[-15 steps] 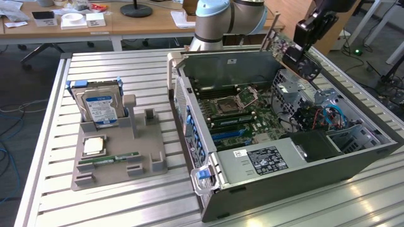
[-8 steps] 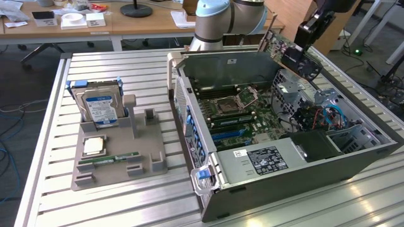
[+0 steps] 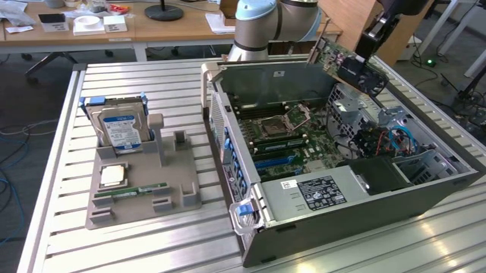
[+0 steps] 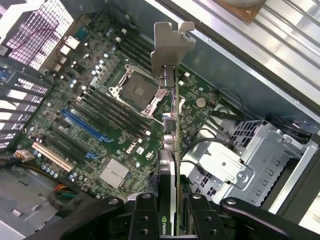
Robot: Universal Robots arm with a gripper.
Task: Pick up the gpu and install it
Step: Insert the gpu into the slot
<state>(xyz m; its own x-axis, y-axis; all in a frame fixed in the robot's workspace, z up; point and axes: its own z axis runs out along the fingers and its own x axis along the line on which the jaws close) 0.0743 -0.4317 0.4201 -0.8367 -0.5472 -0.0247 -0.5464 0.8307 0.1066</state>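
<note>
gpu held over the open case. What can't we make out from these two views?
- Wrist view: the gpu is edge-on and covers the strip of motherboard beneath it, so the slot it faces cannot be told.
- Wrist view: the pincer, shut on the gpu, is cut off by the picture edge.
- Exterior view: the arm is cut off by the top edge, and the gpu's connector edge is too small to tell.

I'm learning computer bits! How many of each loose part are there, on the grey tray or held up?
Boxy hard drive with blue-white label: 1
Square silver processor chip: 1
Narrow green memory stick: 1
Green graphics card with silver metal bracket, held up: 1
Total: 4
</note>
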